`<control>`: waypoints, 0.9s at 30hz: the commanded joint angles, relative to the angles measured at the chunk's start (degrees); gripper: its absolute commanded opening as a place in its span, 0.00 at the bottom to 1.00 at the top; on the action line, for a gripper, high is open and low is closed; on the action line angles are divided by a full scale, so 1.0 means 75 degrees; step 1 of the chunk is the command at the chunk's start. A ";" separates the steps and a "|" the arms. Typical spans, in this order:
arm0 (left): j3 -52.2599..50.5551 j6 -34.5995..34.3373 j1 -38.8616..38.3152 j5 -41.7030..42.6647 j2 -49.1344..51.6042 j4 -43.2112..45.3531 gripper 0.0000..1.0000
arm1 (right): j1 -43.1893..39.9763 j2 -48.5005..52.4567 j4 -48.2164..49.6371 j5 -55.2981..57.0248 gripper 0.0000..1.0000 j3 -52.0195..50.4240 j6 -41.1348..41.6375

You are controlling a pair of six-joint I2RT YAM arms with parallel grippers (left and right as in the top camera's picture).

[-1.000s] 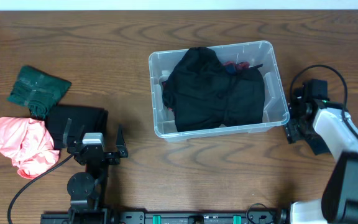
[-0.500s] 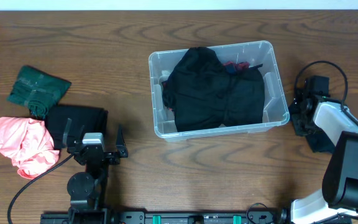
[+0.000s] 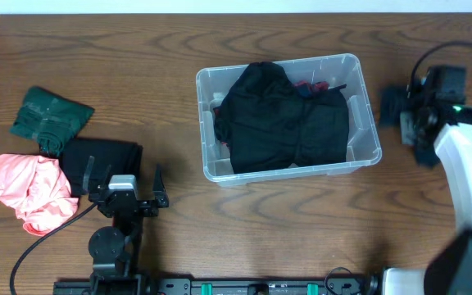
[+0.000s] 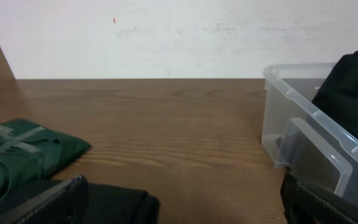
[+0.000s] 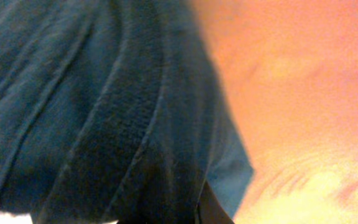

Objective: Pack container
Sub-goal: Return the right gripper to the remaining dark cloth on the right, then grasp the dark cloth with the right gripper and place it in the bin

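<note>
Blurred blue cloth (image 5: pixel 104 112) in right jaws, closed on it; left jaws spread wide.

Loose clothing on a wooden table (image 3: pixel 170 49)
At the left a folded green cloth (image 3: pixel 49 120) lies just beyond a crumpled pink garment (image 3: pixel 27 190), a folded black one (image 3: pixel 98 162) beside both; a large black garment (image 3: pixel 285 123) lies right of centre; dark blue fabric (image 5: pixel 92 106) fills the right wrist view.

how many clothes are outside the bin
4: a green folded cloth, a pink garment and a black folded garment at the left; a dark blue cloth held in the right jaws, right of the container. Others could be hidden beneath.
</note>
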 commanded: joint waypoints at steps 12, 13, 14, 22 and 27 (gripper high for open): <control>-0.0111 0.0102 0.0035 0.0029 -0.0006 -0.0286 0.98 | 0.4086 -0.1413 -0.0044 -0.2022 0.01 0.0487 -0.2722; -0.0111 0.0102 0.0035 0.0032 -0.0006 -0.0286 0.98 | 0.4243 -0.1314 -0.0248 -0.2017 0.01 0.0443 -0.2722; -0.0111 0.0102 0.0035 0.0032 -0.0006 -0.0286 0.98 | 0.4331 -0.1212 -0.0455 -0.2020 0.01 0.0402 -0.2719; -0.0111 0.0102 0.0035 0.0032 -0.0006 -0.0286 0.98 | 0.4366 -0.0632 -0.2139 -0.1346 0.01 0.0280 -0.2448; -0.0111 0.0102 0.0035 0.0029 -0.0006 -0.0286 0.98 | 0.4360 -0.0632 -0.2725 -0.0717 0.02 0.0280 -0.2337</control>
